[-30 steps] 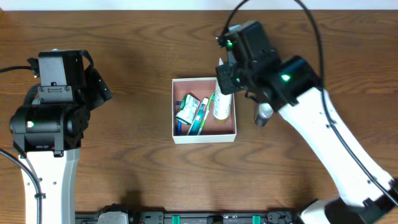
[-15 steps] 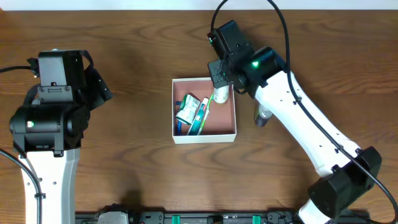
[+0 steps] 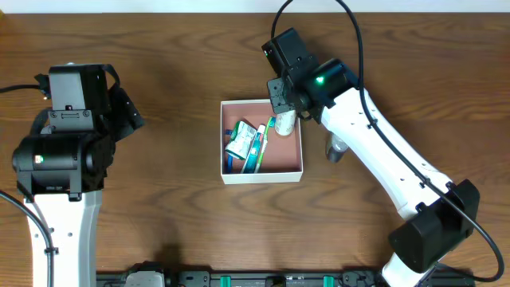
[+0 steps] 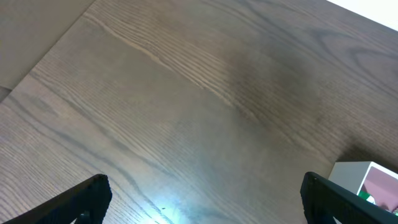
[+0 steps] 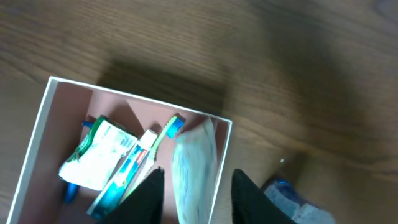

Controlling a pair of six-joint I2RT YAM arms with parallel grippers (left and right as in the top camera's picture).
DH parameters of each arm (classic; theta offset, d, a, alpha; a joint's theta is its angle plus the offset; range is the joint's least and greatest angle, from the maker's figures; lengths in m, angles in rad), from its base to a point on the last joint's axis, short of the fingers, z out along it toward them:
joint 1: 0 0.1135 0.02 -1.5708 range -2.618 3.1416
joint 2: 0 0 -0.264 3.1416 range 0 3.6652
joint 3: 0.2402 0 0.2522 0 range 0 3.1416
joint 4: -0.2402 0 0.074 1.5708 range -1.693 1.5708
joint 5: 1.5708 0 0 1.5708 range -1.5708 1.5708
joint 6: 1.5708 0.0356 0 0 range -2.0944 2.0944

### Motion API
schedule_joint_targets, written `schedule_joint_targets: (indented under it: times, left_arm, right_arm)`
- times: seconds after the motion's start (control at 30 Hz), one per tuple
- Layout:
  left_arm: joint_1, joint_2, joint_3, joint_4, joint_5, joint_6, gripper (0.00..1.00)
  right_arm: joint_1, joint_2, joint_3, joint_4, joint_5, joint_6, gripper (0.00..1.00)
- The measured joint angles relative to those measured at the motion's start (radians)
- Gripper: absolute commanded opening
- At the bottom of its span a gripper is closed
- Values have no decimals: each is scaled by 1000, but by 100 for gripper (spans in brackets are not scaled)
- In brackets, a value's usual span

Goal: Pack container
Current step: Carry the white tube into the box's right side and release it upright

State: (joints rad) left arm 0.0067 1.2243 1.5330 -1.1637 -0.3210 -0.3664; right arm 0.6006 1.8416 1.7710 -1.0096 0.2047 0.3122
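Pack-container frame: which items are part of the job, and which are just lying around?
Job: container, white bottle at the right gripper, toothbrush, toothpaste, green packet; probably the small bottle beside it.
Not involved: left gripper, table.

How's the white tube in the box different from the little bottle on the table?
The white tube lies inside the container, between the right hand's fingers; the small bottle lies outside on the table, untouched. The tube is opaque white and larger; the bottle is clear with a blue part. Both are small toiletries.
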Motion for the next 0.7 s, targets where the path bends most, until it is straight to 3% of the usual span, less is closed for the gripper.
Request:
schedule_joint_targets:
  times: [0.07, 0.13, 0.23, 0.3, 0.47, 0.7]
  left_arm:
    - [0, 0, 0, 0, 0, 0, 98]
    - [0, 0, 0, 0, 0, 0, 98]
    - [0, 0, 0, 0, 0, 0, 98]
    - [0, 0, 0, 0, 0, 0, 98]
    - [0, 0, 0, 0, 0, 0, 98]
    - [0, 0, 0, 0, 0, 0, 98]
  right_arm:
    - [0, 0, 0, 2, 2, 9, 12]
    - [0, 0, 0, 3, 2, 11, 20]
    - [0, 0, 0, 4, 2, 13, 22]
    - [0, 0, 0, 3, 2, 15, 33]
    - [0, 0, 0, 5, 5, 16, 73]
    - [0, -5, 0, 2, 31, 15, 80]
